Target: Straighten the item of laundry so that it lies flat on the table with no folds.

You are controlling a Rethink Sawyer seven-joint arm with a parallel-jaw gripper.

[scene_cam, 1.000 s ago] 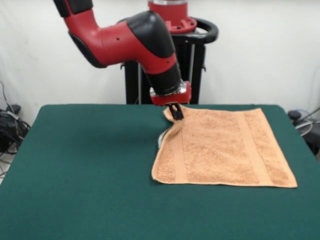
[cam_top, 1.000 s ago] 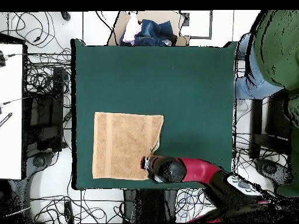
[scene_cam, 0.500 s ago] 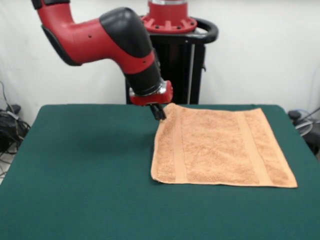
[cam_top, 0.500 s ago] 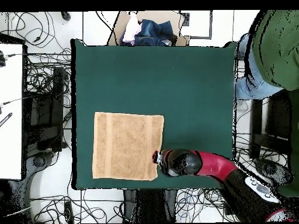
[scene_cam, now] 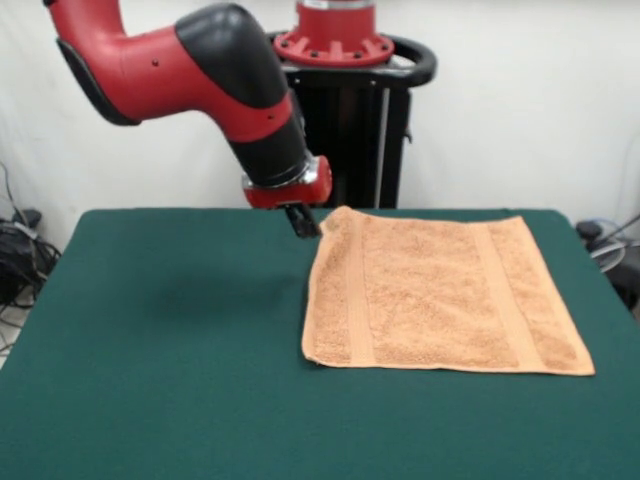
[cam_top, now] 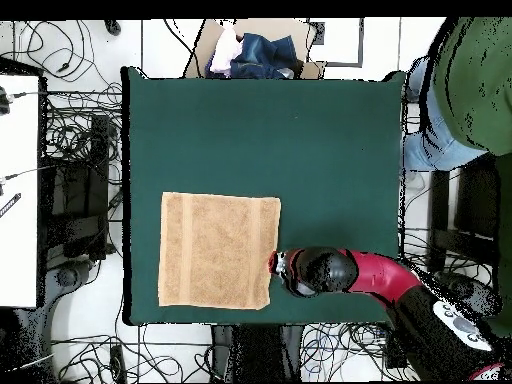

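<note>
Peach-orange terry towel [scene_cam: 440,297] lies spread flat on the green desk [scene_cam: 170,360], toward one side. The gripper [scene_cam: 303,222] hangs just beside the towel's far corner; whether its fingers are open or shut, and whether they hold anything, cannot be told.

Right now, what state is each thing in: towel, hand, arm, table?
Towel: spread flat on the table, no fold showing, far corner beside the hand slightly raised.
Hand: just off that towel corner; open or shut cannot be told.
Arm: bent, reaching down over the table.
Table: green top, bears only the towel.
</note>
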